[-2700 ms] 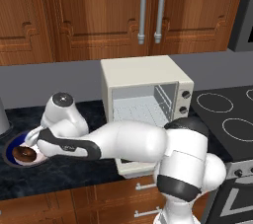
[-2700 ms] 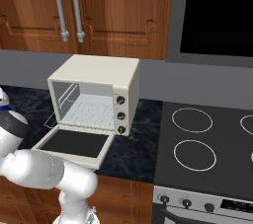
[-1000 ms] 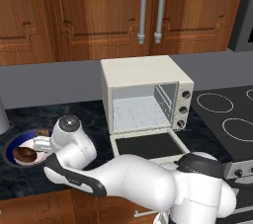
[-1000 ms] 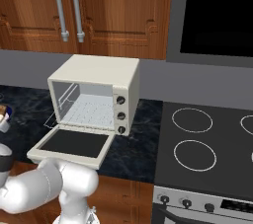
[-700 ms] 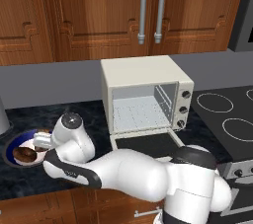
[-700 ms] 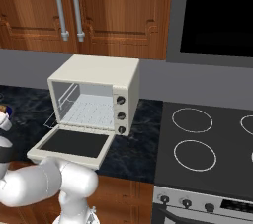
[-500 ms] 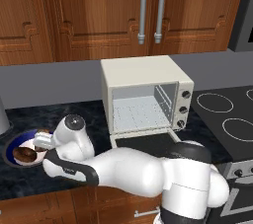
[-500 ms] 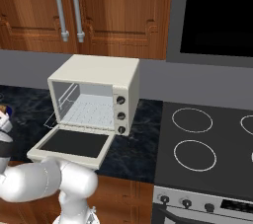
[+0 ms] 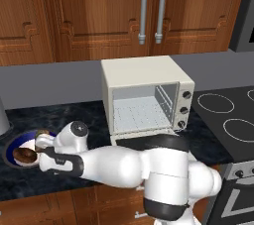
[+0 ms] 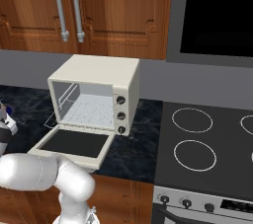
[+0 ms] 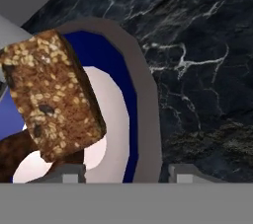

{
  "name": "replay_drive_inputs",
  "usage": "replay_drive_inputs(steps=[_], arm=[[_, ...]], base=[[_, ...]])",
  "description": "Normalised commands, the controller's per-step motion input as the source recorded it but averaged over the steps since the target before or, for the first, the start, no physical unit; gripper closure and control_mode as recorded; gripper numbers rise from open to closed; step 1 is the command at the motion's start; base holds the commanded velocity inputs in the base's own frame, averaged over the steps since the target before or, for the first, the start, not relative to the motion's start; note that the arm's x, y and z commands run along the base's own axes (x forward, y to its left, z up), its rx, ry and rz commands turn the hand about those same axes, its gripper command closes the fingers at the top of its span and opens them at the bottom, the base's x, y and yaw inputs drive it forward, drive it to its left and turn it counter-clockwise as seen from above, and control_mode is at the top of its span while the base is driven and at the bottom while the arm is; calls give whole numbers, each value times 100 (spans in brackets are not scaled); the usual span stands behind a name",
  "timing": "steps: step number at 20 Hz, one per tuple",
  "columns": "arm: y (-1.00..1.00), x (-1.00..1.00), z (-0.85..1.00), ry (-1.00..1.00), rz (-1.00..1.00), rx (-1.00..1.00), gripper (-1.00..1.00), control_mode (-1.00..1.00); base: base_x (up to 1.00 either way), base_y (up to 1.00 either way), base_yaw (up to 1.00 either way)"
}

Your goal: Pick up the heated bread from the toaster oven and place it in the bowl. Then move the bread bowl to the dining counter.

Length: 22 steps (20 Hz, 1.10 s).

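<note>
Reach is long and low: your arm stretches left across the worktop [image 9: 74,115], with the hand [image 11: 121,171] at the bowl [image 11: 143,99], its rim between the fingertips [image 11: 190,172]. You cannot tell whether the fingers grip the rim. Bread [image 11: 52,94] sits tilted inside the bowl, over a darker brown piece [image 11: 12,156]. Right of the arm, the toaster oven [image 9: 146,95] stands with its door down, and bare dark stone runs beside the bowl.

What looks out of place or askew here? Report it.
The bread sits tilted in the bowl, leaning up against its inner wall rather than lying flat. The toaster oven door hangs open, its rack bare. Nothing looks spilled or damaged.
</note>
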Motion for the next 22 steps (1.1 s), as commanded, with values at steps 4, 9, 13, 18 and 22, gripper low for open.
replay_drive_inputs(steps=[4, 9, 13, 18, 22], arm=[[1, 6, 0, 0, 0, 0, 100, -100], [0, 0, 0, 0, 0, 0, 100, -100], [0, -17, 1, 0, 0, 0, 100, -100], [-15, -72, 35, -7, -10, 0, 100, -100], [-31, -80, 71, -12, -23, 0, 100, -100]], base=[[0, 0, 0], [0, 0, 0], [0, 0, 0], [0, 0, 0], [0, 0, 0]])
